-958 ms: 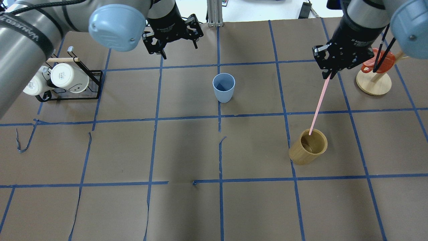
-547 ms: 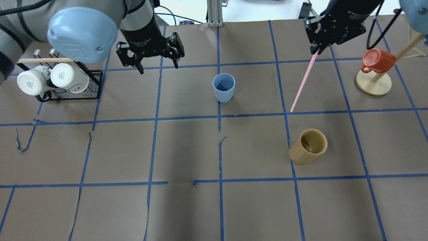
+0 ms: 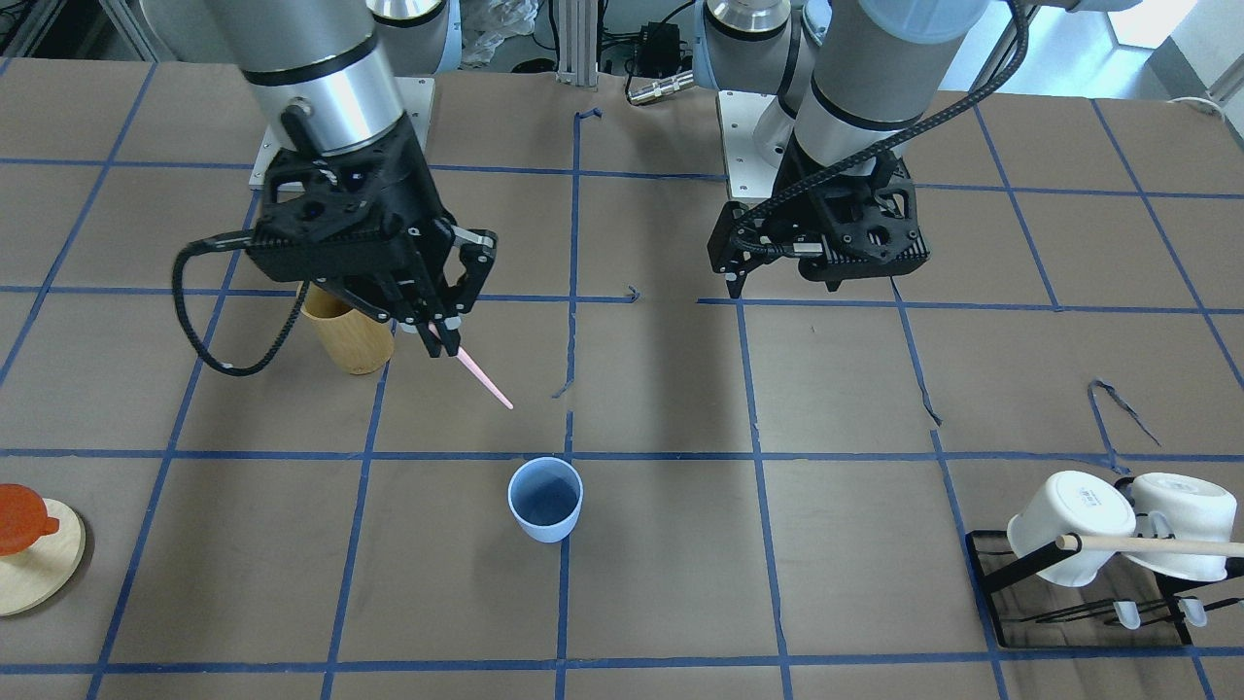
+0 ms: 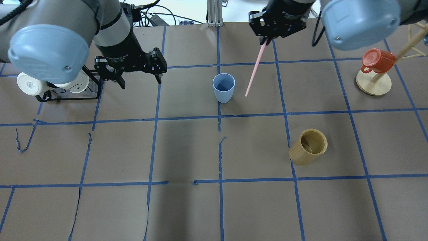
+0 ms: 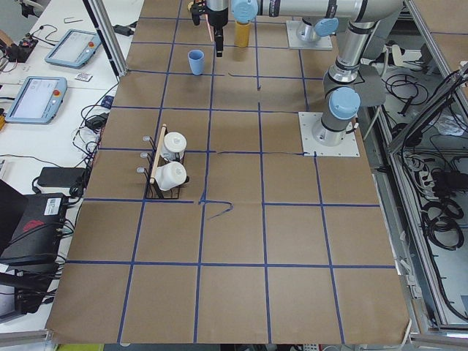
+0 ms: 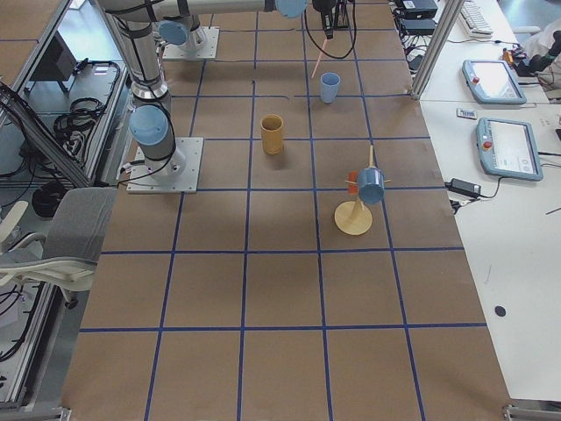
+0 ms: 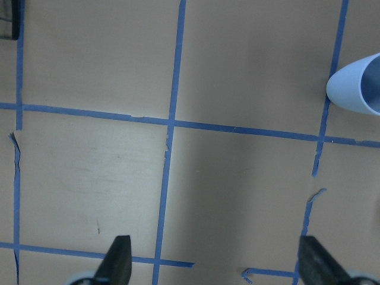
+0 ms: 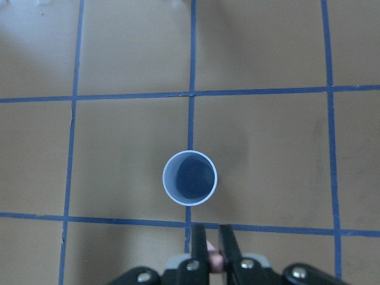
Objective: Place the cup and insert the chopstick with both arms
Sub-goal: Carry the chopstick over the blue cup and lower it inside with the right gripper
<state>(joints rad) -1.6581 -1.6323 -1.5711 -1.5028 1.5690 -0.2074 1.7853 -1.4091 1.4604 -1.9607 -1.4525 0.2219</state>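
Pink chopstick [image 4: 255, 68] hangs tilted, clamped in the right gripper [image 4: 265, 40], near the upright cup [image 4: 223, 87] standing toward the table's [image 4: 187, 207] edge opposite the robot, while the left gripper [image 4: 140, 79] is spread wide, empty.

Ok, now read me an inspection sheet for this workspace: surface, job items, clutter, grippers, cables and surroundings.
Surface: brown paper table, blue tape grid, tape torn in places.
Job's things: cup upright, empty, mid-table; chopstick held in the air, not in the cup.
Clutter: bamboo cylinder; white mugs on black rack; red mug on wooden stand.
Grippers: right gripper fingers shut on chopstick; left gripper open, empty.
Cables: black cable loops off the right wrist; cable bundles on the floor beside the table.
Surroundings: tablets on side benches; grey chair.
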